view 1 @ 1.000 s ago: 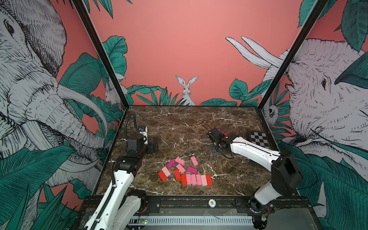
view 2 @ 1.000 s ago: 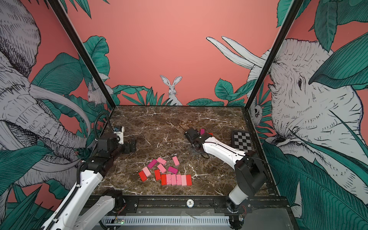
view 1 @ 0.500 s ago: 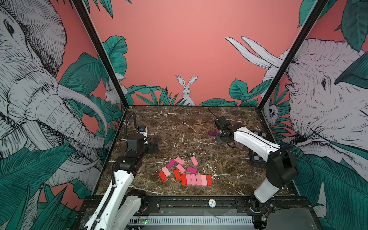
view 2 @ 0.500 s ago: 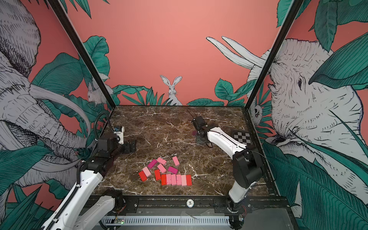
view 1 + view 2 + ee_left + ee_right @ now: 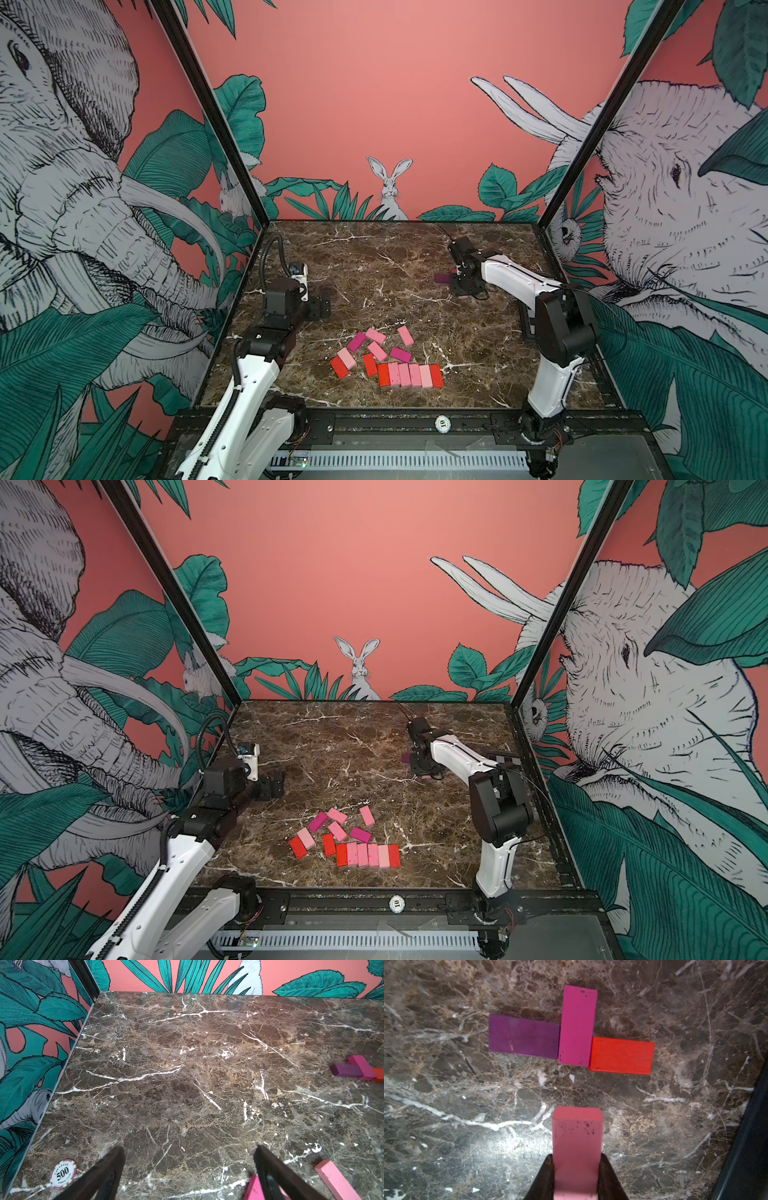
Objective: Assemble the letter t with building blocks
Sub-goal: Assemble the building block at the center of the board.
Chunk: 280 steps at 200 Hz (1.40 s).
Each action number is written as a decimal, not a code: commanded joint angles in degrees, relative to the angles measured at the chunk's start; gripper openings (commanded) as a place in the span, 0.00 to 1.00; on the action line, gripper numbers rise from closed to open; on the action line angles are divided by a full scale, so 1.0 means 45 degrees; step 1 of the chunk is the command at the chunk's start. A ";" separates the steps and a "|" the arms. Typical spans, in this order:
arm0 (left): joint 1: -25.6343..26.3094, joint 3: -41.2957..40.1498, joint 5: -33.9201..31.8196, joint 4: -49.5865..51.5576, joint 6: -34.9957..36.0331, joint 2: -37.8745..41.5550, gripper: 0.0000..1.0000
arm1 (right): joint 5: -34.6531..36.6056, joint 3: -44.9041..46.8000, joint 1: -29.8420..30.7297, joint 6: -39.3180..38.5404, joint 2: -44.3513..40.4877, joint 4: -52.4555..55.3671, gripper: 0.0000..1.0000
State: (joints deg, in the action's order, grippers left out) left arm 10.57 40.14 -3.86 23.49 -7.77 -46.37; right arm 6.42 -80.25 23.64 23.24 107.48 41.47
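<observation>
- Brown marble tabletop, veined white.
- "Las Vegas 500" poker chip, flat near the tabletop's edge.
- Checkerboard plate, partly hidden.
- Rabbit mural behind.

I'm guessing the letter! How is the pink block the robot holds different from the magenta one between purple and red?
The pink block is paler than the magenta block. The pink block is gripped by the right end effector; the magenta block lies on the table. The magenta block touches the purple block and red block; the pink block touches neither. Both are long rectangles.
</observation>
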 commanded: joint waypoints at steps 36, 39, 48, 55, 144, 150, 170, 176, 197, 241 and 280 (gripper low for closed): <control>-0.0006 0.0142 0.0114 0.0015 -0.0090 0.0155 0.99 | -0.0633 -0.0292 -0.0175 0.0538 0.0716 -0.0168 0.01; -0.0005 0.0142 0.0113 0.0025 -0.0102 0.0159 0.99 | -0.0648 -0.0307 -0.0180 0.0538 0.0755 -0.0173 0.01; -0.0004 0.0152 0.0122 0.0035 -0.0096 0.0161 0.99 | -0.0628 -0.0312 -0.0193 0.0556 0.0855 -0.0159 0.02; -0.0002 0.0161 0.0133 0.0035 -0.0093 0.0154 0.99 | -0.0627 -0.0297 -0.0194 0.0599 0.0933 -0.0187 0.03; -0.0005 0.0162 0.0114 0.0035 -0.0070 0.0094 0.99 | -0.0613 -0.0681 -0.0331 0.0923 0.1860 -0.0193 0.11; -0.0004 0.0160 0.0098 0.0035 -0.0070 0.0091 0.99 | -0.0622 -0.0709 -0.0348 0.0909 0.1894 -0.0177 0.12; -0.0005 0.0142 0.0067 0.0016 -0.0080 0.0125 0.99 | -0.0601 -0.0760 -0.0385 0.0967 0.2004 -0.0139 0.14; -0.0005 0.0142 0.0067 0.0015 -0.0070 0.0114 0.99 | -0.0587 -0.0761 -0.0402 0.0978 0.2013 -0.0139 0.14; -0.0006 0.0142 0.0055 0.0032 -0.0054 0.0134 0.99 | -0.0598 -0.0776 -0.0415 0.1016 0.2071 -0.0189 0.16; -0.0002 0.0142 0.0033 0.0054 -0.0050 0.0155 0.99 | -0.0773 -0.0800 -0.0458 0.0967 0.2228 -0.0227 0.19; -0.0005 0.0142 -0.0001 0.0054 -0.0051 0.0110 0.99 | -0.0843 -0.0712 -0.0483 0.0987 0.2289 -0.0366 0.21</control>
State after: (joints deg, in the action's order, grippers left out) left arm 10.57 40.14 -3.70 23.49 -7.75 -46.37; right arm 2.90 -82.78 21.78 27.03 116.33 40.01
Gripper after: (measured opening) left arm 0.991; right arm 0.279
